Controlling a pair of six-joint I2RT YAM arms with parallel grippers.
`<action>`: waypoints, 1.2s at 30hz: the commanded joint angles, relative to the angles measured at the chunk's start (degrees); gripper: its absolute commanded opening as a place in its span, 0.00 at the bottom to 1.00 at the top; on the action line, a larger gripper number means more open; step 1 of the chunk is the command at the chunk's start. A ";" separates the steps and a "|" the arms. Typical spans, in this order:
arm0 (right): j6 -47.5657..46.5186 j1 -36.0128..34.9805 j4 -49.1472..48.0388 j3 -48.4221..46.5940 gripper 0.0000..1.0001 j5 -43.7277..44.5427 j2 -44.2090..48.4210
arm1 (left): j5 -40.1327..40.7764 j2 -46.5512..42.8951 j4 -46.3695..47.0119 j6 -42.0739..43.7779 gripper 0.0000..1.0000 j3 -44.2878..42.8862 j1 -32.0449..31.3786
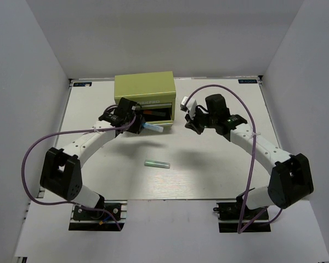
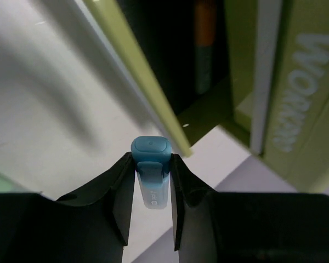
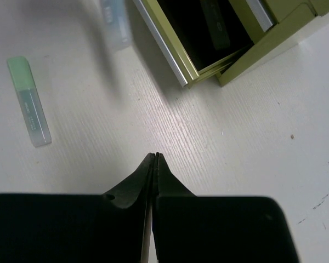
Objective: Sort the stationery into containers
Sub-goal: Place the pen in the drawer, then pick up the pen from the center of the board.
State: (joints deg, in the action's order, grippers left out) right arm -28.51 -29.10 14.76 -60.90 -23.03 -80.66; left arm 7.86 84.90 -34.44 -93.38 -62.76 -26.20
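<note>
Table (image 1: 219,175): white work surface; both arm bases sit at its 6 o'clock edge.
Green marker (image 1: 156,164): lies flat near the table centre, apart from both arms; not yet sorted.
Right gripper (image 3: 155,159): jaws pressed together on nothing, hovering over bare table at 1 o'clock of the green marker.
Left gripper (image 2: 152,164): jaws clamped on the blue marker (image 2: 151,150), at 11 o'clock of the green marker, just short of the drawer mouth.
Blue marker, position: held above the table, cap end pointing out past the fingertips toward the drawer's front rim; not yet inside.
Open drawer (image 3: 170,52): pulled out toward 6 o'clock; an orange-capped marker (image 2: 204,16) lies within.
Olive-green chest (image 1: 145,87): stands at the table's 12 o'clock edge, lettering on its front.
Progress: judged past halfway; one item lies in the drawer, one is in hand, one waits on the table; the red pen cannot be made out.
Obstruction: the drawer's front rim lies between the held marker and the cavity; the right gripper stands at 3 o'clock of the drawer, off that path.
</note>
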 commanded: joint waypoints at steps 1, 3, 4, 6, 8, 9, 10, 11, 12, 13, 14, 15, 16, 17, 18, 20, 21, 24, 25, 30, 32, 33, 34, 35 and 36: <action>-0.67 0.97 -0.17 1.23 0.01 -0.18 2.88 | 1.99 2.37 8.23 -7.68 0.02 -2.45 1.58; -0.75 1.24 -0.18 1.75 0.01 -0.18 2.97 | 1.99 3.60 10.70 -9.70 0.02 -2.97 2.28; -0.67 1.50 -0.35 1.75 0.01 -0.09 3.23 | 1.46 4.99 10.71 -9.71 0.02 -3.76 2.29; -0.67 1.77 -0.26 2.37 0.01 -0.09 3.49 | 1.46 6.32 10.71 -11.37 0.02 -5.08 2.90; -0.75 2.12 -0.26 2.63 0.02 -0.18 3.67 | 1.46 8.07 12.46 -12.16 0.02 -5.70 3.43; -0.76 1.95 -0.26 2.55 0.02 -0.26 3.58 | 1.46 8.69 12.46 -13.13 0.02 -5.70 3.43; -0.58 2.29 -0.26 2.63 0.04 -0.44 3.58 | 1.46 9.31 13.33 -13.14 0.02 -5.70 3.43; -0.67 2.30 -0.26 2.63 0.04 -0.61 3.50 | 1.46 10.53 13.34 -13.84 0.02 -6.49 4.04; -0.75 2.38 0.09 2.37 0.04 -0.70 3.50 | 1.46 11.15 13.34 -13.84 0.02 -7.37 4.05; -0.67 2.47 -0.08 2.46 0.04 -0.70 3.32 | 1.46 11.16 13.34 -13.84 0.02 -7.90 4.05; -0.84 2.47 0.09 2.54 0.07 -0.70 3.32 | 1.46 12.03 13.34 -13.84 0.03 -8.60 4.05; -0.93 2.47 0.26 2.37 0.09 -0.70 3.41 | 1.46 12.04 13.34 -13.84 0.11 -8.60 4.05; -1.28 2.65 0.35 2.28 0.12 -0.79 3.23 | 0.76 12.56 13.34 -13.84 0.19 -8.60 4.05; -1.46 2.65 0.70 2.19 0.21 -1.14 3.06 | 0.23 12.57 12.82 -13.84 0.26 -8.60 4.05; -1.55 2.47 0.62 2.19 0.25 -1.32 3.06 | 0.23 12.57 12.81 -13.84 0.38 -8.60 4.57; -1.90 2.56 0.97 1.93 0.31 -2.02 2.71 | 0.23 12.57 12.81 -13.84 0.50 -7.81 4.57; -1.98 2.65 1.32 1.76 0.35 -2.72 2.44 | -0.38 12.57 13.34 -13.84 0.55 -7.20 4.57; -2.51 2.38 2.28 0.96 0.41 -5.35 1.48 | -1.00 12.04 13.34 -13.84 0.64 -6.67 4.57; -3.21 2.47 2.55 0.44 0.42 -5.80 1.13 | -1.00 12.04 13.34 -13.84 0.68 -6.67 4.57; -7.69 2.21 5.53 -0.35 0.46 -12.20 0.16 | -2.93 10.29 13.87 -13.84 0.70 -6.14 4.57; -13.55 2.03 8.34 -0.18 0.46 -17.29 0.07 | -4.51 9.50 14.40 -11.14 0.64 -6.14 4.57; -16.98 1.95 8.96 0.17 0.46 -18.79 -0.02 | -5.74 8.53 13.87 -9.73 0.63 -6.14 4.57; -18.58 1.68 9.40 0.35 0.52 -21.16 -0.02 | -6.53 8.00 12.65 -8.06 0.61 -6.67 4.57; -20.16 1.42 11.06 0.61 0.55 -23.27 -0.46 | -7.32 7.48 12.12 -4.47 0.59 -6.67 4.57; -26.10 1.07 11.86 0.44 0.60 -24.07 -0.72 | -9.77 6.25 12.11 -2.18 0.57 -5.80 4.57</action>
State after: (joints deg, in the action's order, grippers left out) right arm -42.41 -27.09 22.26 -58.72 -38.37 -80.68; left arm 2.50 96.57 -22.63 -102.59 -68.86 -21.89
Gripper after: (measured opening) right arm 0.561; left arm 0.583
